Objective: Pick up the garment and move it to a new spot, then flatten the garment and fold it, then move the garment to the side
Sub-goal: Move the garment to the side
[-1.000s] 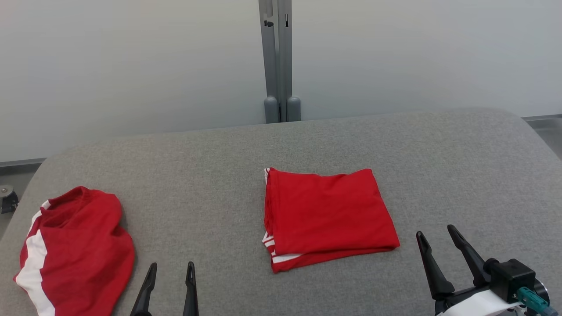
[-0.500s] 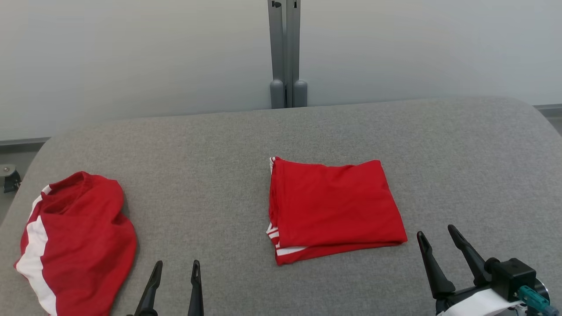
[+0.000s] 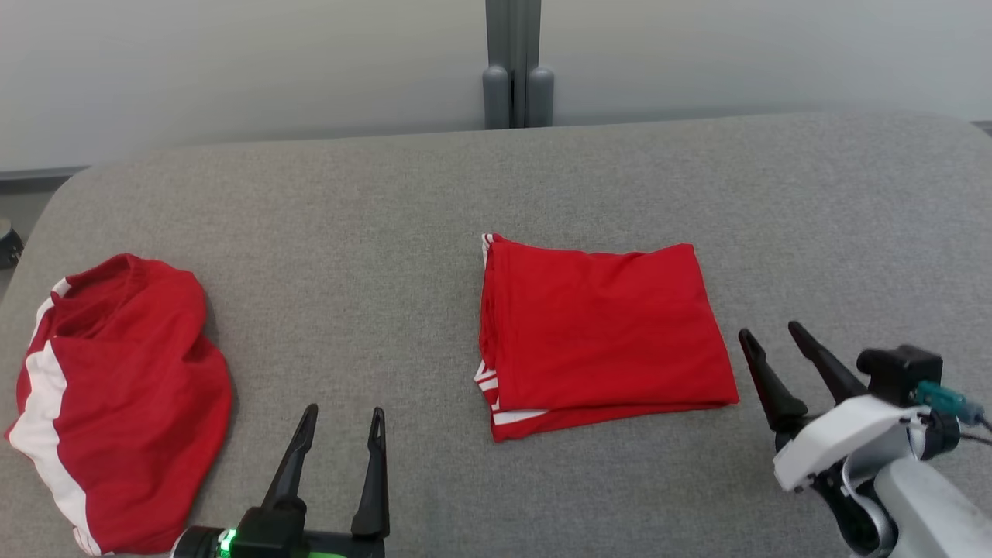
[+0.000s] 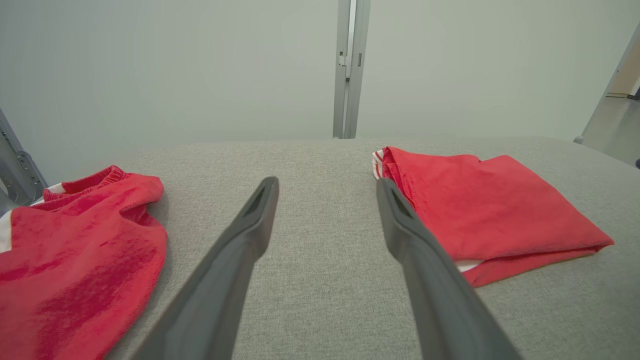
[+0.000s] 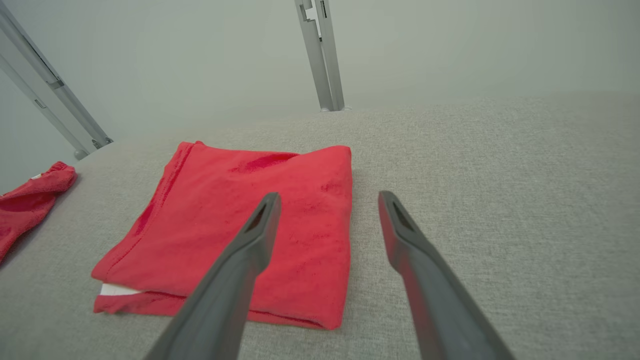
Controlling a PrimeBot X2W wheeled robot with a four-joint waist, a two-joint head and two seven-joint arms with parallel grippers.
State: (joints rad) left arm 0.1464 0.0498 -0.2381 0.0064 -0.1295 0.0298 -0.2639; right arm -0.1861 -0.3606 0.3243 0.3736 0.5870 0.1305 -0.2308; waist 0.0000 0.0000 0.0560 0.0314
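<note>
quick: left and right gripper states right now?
Left gripper: open, empty, between the crumpled garment and the folded garment.
Right gripper: open, empty, by the folded garment's right edge.

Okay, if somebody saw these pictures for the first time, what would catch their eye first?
The bright folded red garment stands out first, lying near the middle of the grey padded table. Next comes the crumpled red and white garment, heaped at the table's left edge. The left gripper and right gripper both stand open over the near side, holding nothing.
</note>
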